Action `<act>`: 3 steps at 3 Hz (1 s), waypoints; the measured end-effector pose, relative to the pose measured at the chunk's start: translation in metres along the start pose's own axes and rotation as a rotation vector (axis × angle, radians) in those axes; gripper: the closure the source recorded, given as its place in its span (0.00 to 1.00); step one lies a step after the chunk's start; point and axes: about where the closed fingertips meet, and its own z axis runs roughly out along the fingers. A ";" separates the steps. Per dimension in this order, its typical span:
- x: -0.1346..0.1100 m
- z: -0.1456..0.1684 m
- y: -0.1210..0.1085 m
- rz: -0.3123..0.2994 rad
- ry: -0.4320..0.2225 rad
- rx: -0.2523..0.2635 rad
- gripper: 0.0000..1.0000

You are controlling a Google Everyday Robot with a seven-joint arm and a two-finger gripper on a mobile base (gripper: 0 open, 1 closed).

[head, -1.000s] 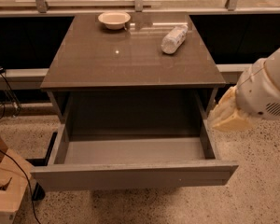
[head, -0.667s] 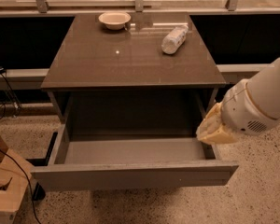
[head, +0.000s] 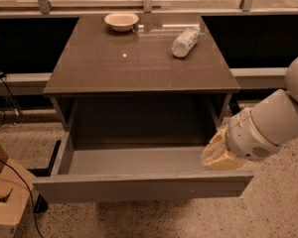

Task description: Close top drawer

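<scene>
The top drawer (head: 139, 186) is pulled far out of the cabinet. It is wide and grey, with a plain flat front panel and a bare grey inner floor. My gripper (head: 219, 153), cream-coloured on a white arm, comes in from the right. It sits at the drawer's right end, just above the front panel's top edge and over the inner right corner.
The cabinet's brown top (head: 139, 58) holds a shallow bowl (head: 121, 21) at the back and a plastic bottle (head: 185, 41) lying on its side at the right. An open cardboard box and cables lie on the floor at the left. Speckled floor lies in front.
My arm has moved down and to the left, from beside the cabinet's right side to the drawer's front right corner. The drawer has not moved.
</scene>
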 end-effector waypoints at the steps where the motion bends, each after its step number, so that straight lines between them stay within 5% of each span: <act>1: 0.006 0.017 0.000 0.030 0.020 -0.016 1.00; 3: 0.040 0.082 0.016 0.102 -0.005 -0.107 1.00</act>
